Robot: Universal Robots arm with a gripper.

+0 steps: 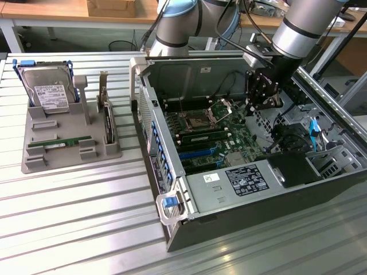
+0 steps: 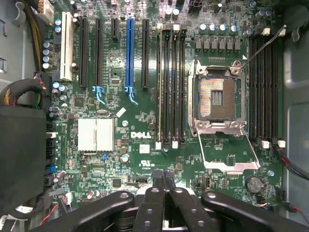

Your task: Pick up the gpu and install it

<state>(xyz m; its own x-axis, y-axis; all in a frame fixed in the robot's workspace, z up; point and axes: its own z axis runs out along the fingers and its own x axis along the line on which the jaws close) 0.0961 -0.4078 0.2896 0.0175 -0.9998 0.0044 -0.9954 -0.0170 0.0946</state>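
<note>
Wrist view: black gripper (image 2: 164, 180) shut, empty, above glossy green motherboard (image 2: 120, 140).

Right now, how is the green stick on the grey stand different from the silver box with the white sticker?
The memory module is a long, thin green strip; the hard drive is a wide silver block with a white label. The memory module lies low along its slot; the hard drive stands upright between blue rails. Both sit in the same grey holder.

Bright even overhead light; glare on ribbed table (image 1: 69, 200); case interior (image 1: 229, 86) shadowed; motherboard (image 2: 145, 140) sharp, evenly lit.
</note>
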